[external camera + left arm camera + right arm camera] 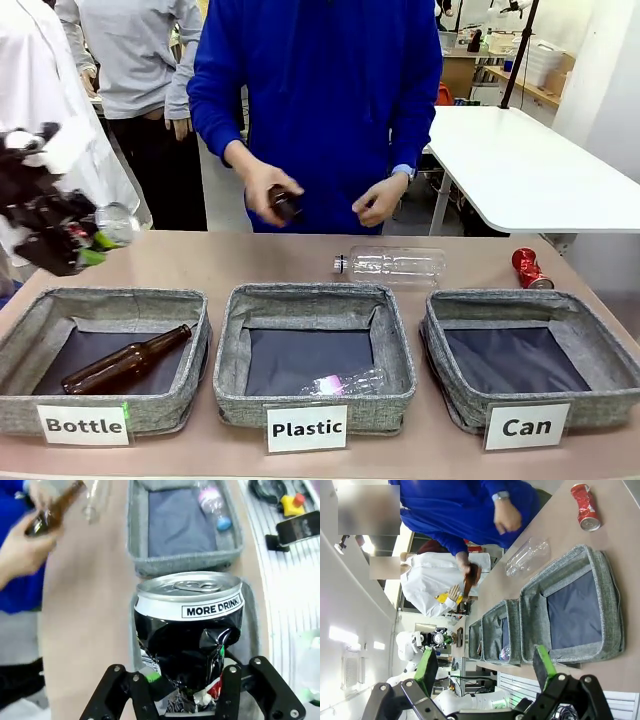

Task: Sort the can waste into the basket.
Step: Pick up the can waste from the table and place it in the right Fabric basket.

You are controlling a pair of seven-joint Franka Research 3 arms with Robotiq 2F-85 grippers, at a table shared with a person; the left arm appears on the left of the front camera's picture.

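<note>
**Black grippers with green pads, a person in blue**

The left gripper is built of black jointed links. There is a small silver screw at every joint, and a little of a green pad shows between the links. In the front view it appears as a dark, blurred shape with green tips. The right gripper has the same black links and round silver screws, and its two pads are flat and bright green. The person wears a deep blue sweater with long sleeves. A watch with a light band shows at one wrist.
</note>
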